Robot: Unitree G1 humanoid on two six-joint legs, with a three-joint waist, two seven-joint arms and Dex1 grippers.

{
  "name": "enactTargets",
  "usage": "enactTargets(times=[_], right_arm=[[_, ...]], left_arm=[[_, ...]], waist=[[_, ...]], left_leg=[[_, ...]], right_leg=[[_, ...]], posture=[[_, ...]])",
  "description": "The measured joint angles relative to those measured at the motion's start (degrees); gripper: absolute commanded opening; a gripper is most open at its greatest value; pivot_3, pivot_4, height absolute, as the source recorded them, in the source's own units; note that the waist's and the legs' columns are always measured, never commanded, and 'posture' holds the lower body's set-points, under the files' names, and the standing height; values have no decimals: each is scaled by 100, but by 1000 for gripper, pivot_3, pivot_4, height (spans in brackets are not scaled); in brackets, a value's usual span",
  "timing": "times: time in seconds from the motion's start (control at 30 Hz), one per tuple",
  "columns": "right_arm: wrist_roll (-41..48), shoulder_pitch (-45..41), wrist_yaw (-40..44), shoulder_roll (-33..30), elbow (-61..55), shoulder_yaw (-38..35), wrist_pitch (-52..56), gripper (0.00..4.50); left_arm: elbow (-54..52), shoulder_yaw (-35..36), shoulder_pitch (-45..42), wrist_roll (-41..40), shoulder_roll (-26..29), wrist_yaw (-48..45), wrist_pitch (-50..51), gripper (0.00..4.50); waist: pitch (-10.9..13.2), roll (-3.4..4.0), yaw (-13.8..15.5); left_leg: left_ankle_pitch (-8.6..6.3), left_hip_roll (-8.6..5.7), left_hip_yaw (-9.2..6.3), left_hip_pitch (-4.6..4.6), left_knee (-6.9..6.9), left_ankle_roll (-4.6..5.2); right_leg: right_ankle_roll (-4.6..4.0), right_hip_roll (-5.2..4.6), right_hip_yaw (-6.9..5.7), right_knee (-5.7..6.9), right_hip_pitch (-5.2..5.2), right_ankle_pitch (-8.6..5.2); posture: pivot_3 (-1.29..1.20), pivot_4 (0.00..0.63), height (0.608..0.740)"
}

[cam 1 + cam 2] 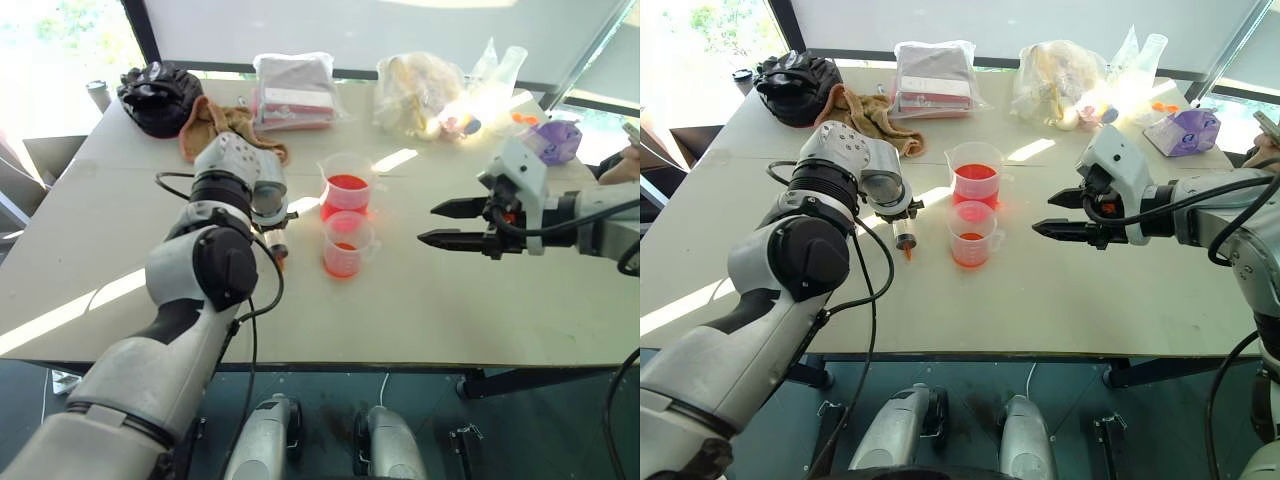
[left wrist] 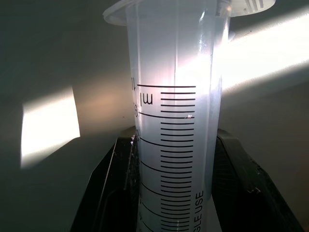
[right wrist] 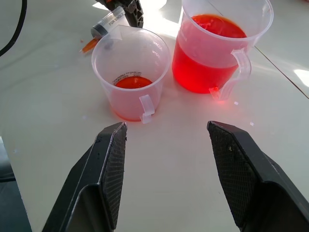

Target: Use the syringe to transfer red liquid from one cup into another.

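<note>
Makeshift lab bench by windows
Measuring beakers (image 1: 974,172) on a plain tabletop (image 1: 1090,290), bagged supplies (image 1: 932,78) behind.

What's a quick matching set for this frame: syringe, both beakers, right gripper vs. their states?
Things:
1. syringe
2. larger beaker
3. smaller beaker
4. right gripper

States:
A. open, holding nothing, short of the beakers
B. thin layer of red liquid at the bottom
C. clamped between the left gripper's fingers, orange tip near the table
D. red liquid filling much of it

Pairs: 1-C, 2-D, 3-B, 4-A
</note>
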Motion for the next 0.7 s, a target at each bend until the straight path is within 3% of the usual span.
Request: enactTargets(times=[0.17,0.3,0.37,0.7], right_arm=[[0,-5,-14,5,0,3,-24,2781],[0,7,-91,70,-4,6,-29,2781],[0,16,-126,86,-4,6,-31,2781],[-115,65,-449,420,-11,3,-232,2781]], left_arm=[[-843,-684,308,-45,77,-1049,-86,1375],[-2702,-1842,451,-164,715,-3032,-597,1375],[-3231,-2020,309,-268,883,-3686,-863,1375],[-3687,-2486,831,-1249,234,-6649,-2363,1375]], waist=[[3,-4,-32],[5,-7,-63],[3,-4,-29],[3,-4,93]], left_leg=[[3,1,3,-13,0,-4],[9,4,14,-47,-11,-14],[9,4,17,-41,-15,-13],[9,8,18,-32,0,-5]], right_leg=[[-1,7,1,2,-16,2],[-6,16,9,-1,-58,4],[-6,17,7,-6,-50,4],[-3,19,5,-20,-29,15]], posture=[[0,150,740],[0,150,740],[0,150,740],[0,150,740]])
